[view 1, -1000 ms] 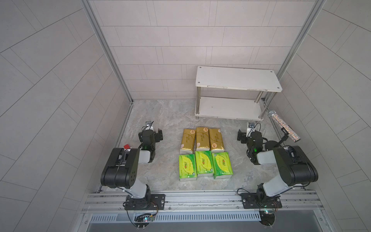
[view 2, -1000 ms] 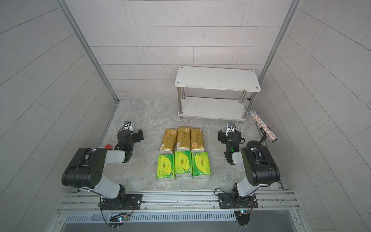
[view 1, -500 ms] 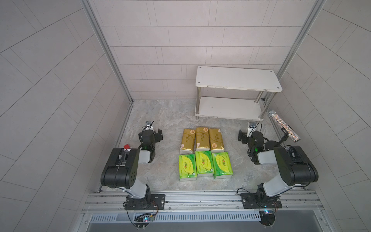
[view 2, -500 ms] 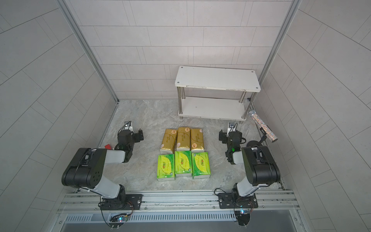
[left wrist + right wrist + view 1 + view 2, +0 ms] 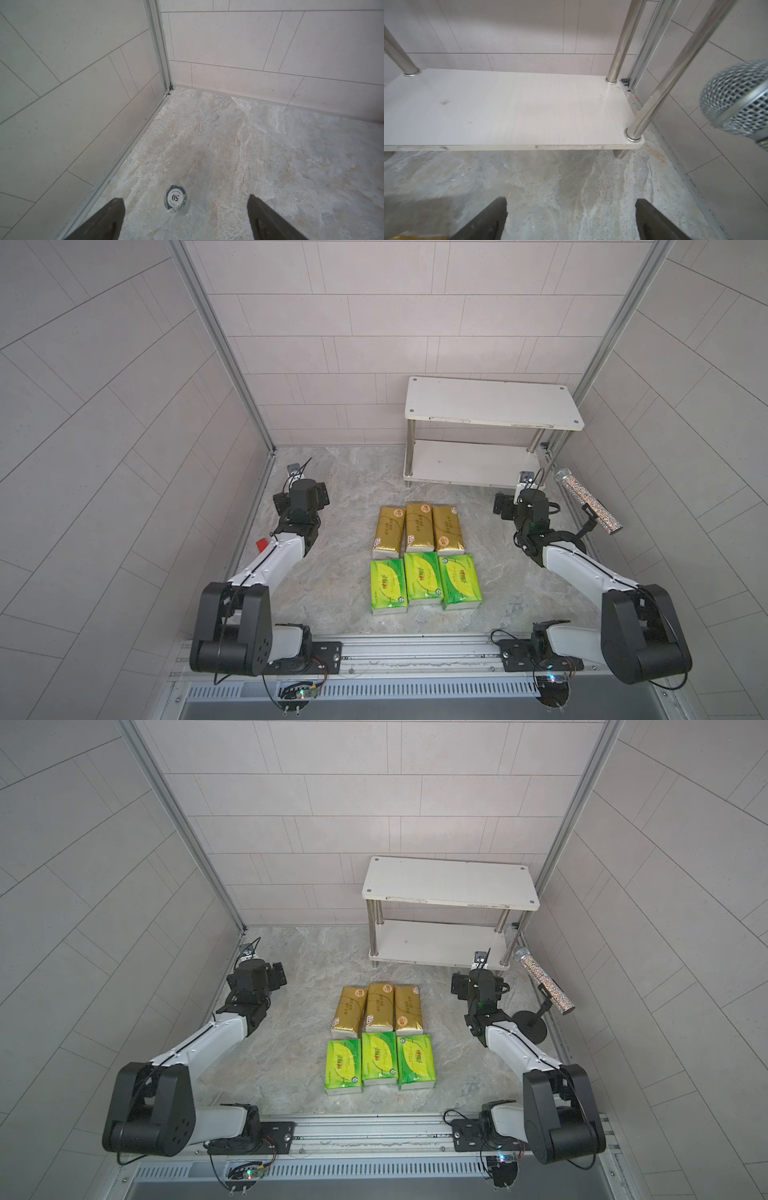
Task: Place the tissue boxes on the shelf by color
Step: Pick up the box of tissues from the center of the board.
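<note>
In both top views the six tissue packs lie on the marble table in two tight rows: three gold packs [image 5: 417, 529] nearer the shelf [image 5: 492, 404], and three green packs [image 5: 424, 580] nearer the arm bases. Packs in a row touch side to side. Both white boards of the shelf are bare. A glittery microphone [image 5: 586, 499] leans on its stand beside the right arm.

The left wrist view shows the left claw [image 5: 186, 197] spread wide and holding nothing. It hangs over bare table near the corner, with a round chip marked 50 [image 5: 176, 199] lying between its fingers.

The right wrist view shows the right claw [image 5: 571, 200] also wide apart and empty, facing the shelf's bare lower board. A blurred sliver of gold sits at the frame's edge.

No pack has been placed, so the first pick is the step in hand. Next, one claw should probably swing inward over an outer pack. Because neighbouring packs touch, there is little room for a finger on the inner side.
</note>
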Controlling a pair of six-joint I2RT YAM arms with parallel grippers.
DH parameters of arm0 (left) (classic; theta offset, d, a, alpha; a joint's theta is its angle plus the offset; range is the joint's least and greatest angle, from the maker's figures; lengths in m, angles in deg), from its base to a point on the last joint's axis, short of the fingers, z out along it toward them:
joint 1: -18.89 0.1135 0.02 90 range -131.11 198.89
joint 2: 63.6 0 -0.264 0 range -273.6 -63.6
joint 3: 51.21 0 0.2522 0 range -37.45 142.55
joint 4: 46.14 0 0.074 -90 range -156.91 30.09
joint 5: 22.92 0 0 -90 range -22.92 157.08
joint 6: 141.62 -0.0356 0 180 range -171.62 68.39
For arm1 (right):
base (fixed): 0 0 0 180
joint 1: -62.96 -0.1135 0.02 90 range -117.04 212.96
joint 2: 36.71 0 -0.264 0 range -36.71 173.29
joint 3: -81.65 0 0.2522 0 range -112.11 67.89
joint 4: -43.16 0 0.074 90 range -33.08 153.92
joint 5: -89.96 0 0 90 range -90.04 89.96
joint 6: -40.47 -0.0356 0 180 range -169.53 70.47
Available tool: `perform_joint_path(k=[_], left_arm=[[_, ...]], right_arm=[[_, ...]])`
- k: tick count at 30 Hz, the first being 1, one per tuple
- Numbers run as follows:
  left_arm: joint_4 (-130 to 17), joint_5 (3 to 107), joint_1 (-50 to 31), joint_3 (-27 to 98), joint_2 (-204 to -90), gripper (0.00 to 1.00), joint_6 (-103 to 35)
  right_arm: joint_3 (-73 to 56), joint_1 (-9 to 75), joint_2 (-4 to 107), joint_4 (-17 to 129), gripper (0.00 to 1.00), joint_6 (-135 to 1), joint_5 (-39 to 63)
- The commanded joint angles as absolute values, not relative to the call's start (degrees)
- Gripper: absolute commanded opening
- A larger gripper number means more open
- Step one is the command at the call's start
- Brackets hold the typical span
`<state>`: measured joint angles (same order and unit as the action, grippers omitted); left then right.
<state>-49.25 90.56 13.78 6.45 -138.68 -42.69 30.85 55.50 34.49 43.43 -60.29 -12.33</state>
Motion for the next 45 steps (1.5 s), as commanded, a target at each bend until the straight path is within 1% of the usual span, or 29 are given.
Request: perform_joint_path(k=[1,2,5,10,16,20,25,31,35,45], left_arm=[[-64.73,91.92,12.87,10.57,-135.82,1.00,-36.39],[-66.57,90.61,12.83,10.99,-135.06,1.00,-35.10],[-71.44,89.58,11.52,11.16,-132.12,1.00,-33.57],[-83.30,95.51,5.54,11.69,-129.94,1.00,-29.31],[-98.11,93.37,0.49,18.08,-134.39,1.00,-24.15],[-102.27,91.69,-2.94,21.06,-136.85,1.00,-23.75],[-105.61,88.47,-5.98,21.41,-136.53,1.00,-23.27],[-108.35,87.64,-9.16,19.06,-134.79,1.00,-21.47],[-108.52,87.48,-9.42,17.39,-134.30,1.00,-22.09],[-110.05,85.75,-9.50,18.75,-135.12,1.00,-22.94]], right_arm=[[26.22,52.59,31.93,62.13,0.99,-68.20,-14.57],[24.24,51.67,31.32,66.60,0.98,-70.05,-13.24],[21.59,49.62,29.65,73.51,0.98,-71.88,-9.60],[19.68,45.75,27.18,82.75,0.96,-74.38,-4.23],[20.43,39.60,24.03,89.21,0.95,-76.94,-0.85],[20.52,35.72,24.18,90.63,0.95,-79.25,-1.45],[18.55,33.94,28.24,90.14,0.94,-81.39,-0.45],[14.56,31.51,34.34,90.14,0.94,-81.51,-0.10],[12.85,30.19,37.93,89.72,0.95,-82.25,-0.61],[8.89,27.34,47.21,88.41,0.96,-83.19,-0.69]])
